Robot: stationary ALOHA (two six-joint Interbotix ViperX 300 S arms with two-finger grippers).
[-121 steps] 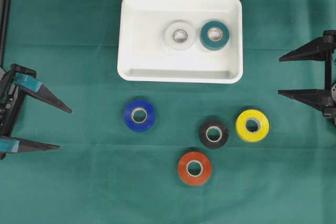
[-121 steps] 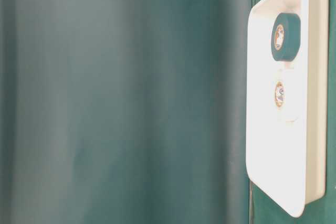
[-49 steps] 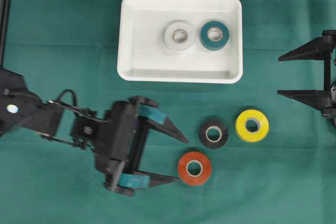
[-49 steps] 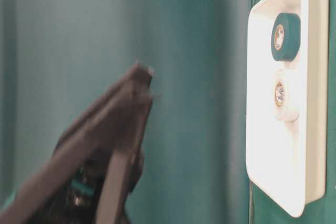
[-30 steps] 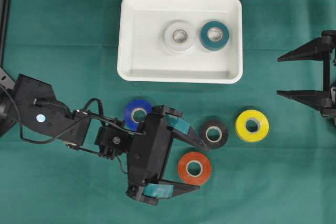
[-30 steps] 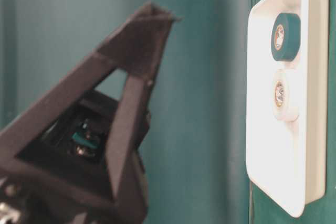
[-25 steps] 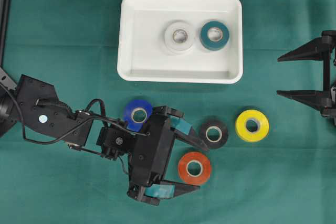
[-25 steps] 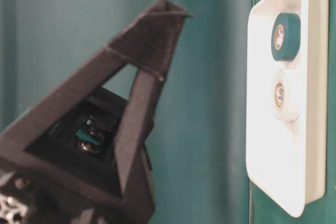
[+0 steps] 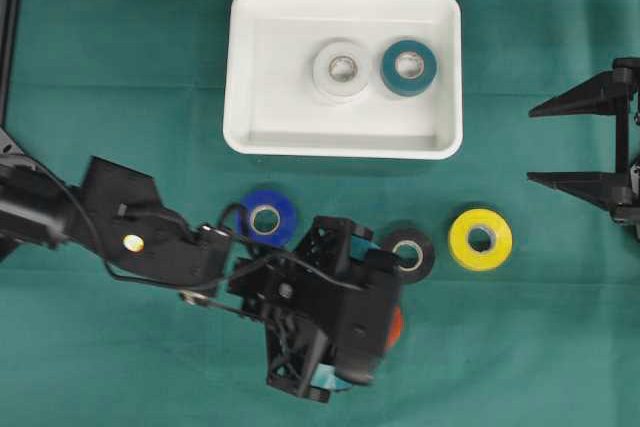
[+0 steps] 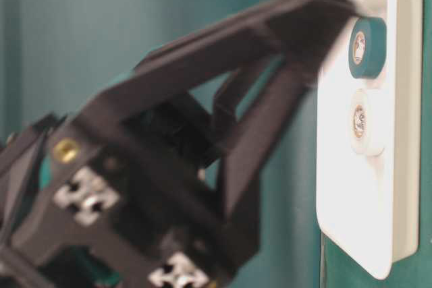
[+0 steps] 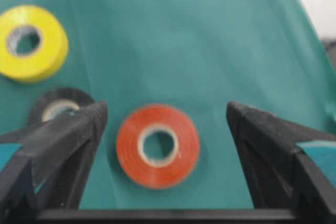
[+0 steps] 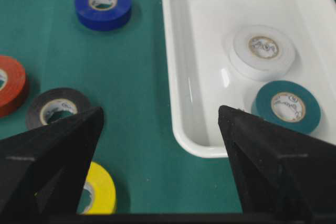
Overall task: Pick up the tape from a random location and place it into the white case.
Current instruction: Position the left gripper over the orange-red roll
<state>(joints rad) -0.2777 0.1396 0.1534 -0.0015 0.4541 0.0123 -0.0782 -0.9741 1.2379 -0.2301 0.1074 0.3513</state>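
Flat on the green cloth lies a red tape roll [image 11: 128, 148], between the wide-open fingers of my left gripper [image 11: 167, 107], untouched by either finger. From overhead the left wrist [image 9: 330, 312] covers that roll except a red sliver [image 9: 394, 327]. Blue [image 9: 266, 217], black [image 9: 410, 252] and yellow [image 9: 481, 239] tape rolls also lie on the cloth. The white case [image 9: 240, 67] at the back holds a white roll [image 9: 342, 69] and a teal roll [image 9: 408, 67]. My right gripper [image 9: 532, 145] stands open and empty at the right edge.
The black roll [image 11: 58, 106] lies close beside the left finger, with the yellow roll [image 11: 31, 43] beyond it. The left forearm [image 9: 120, 232] stretches in from the left edge, passing just below the blue roll.
My left arm has moved right and tipped down over the red roll, hiding it from overhead. Its jaws stayed open. The right arm and all the rolls have not moved.
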